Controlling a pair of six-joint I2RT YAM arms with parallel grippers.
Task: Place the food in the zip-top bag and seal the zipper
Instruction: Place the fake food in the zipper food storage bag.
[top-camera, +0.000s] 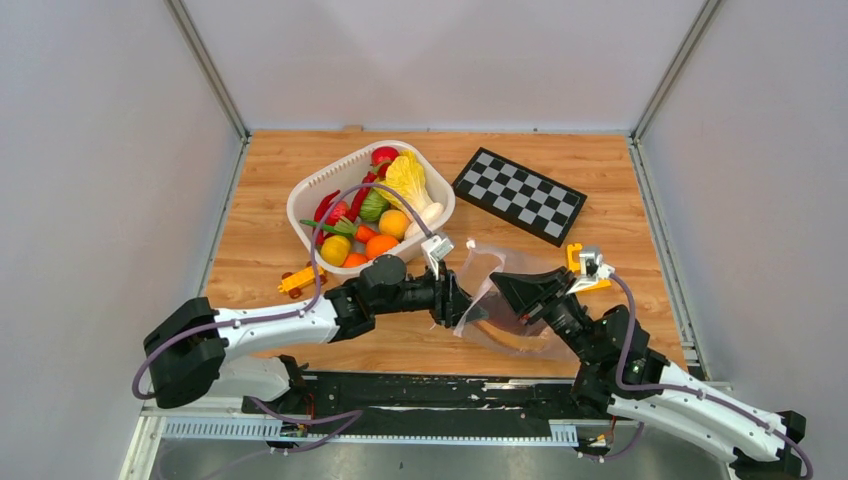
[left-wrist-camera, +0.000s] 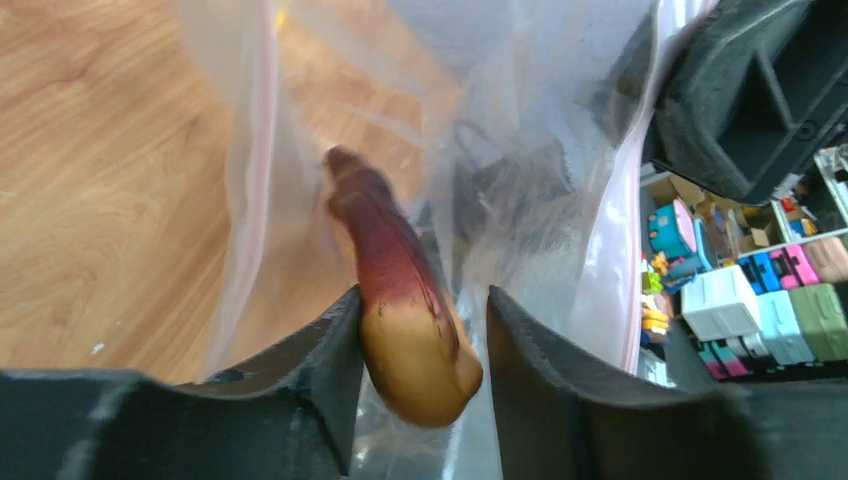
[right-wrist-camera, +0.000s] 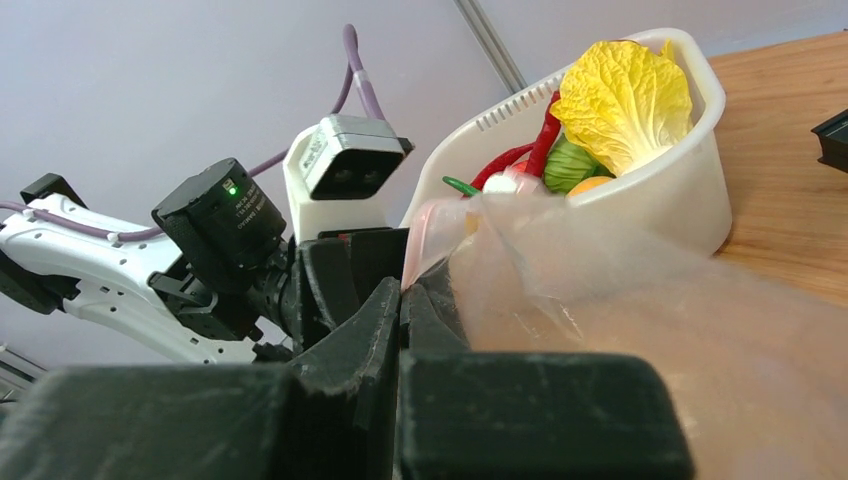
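The clear zip-top bag (top-camera: 482, 262) lies between the two grippers with its mouth held open. My right gripper (top-camera: 497, 287) is shut on the bag's mouth edge, pinching the pink zipper strip (right-wrist-camera: 424, 226) between its jaws (right-wrist-camera: 400, 290). My left gripper (top-camera: 455, 300) is at the mouth, open. Between its fingers (left-wrist-camera: 422, 300) the tan bun with dark-red top (left-wrist-camera: 400, 300) reaches into the bag (left-wrist-camera: 520, 120). The bun touches the left finger (left-wrist-camera: 330, 340), with a gap to the right one. The rest of the food (top-camera: 378, 215) fills the white basket.
The white basket (top-camera: 310, 195) stands at the back left, close behind the bag in the right wrist view (right-wrist-camera: 670, 200). A checkerboard (top-camera: 520, 195) lies at the back right. A yellow toy car (top-camera: 298, 281) sits by the left arm. A small orange item (top-camera: 576, 257) lies right of the bag.
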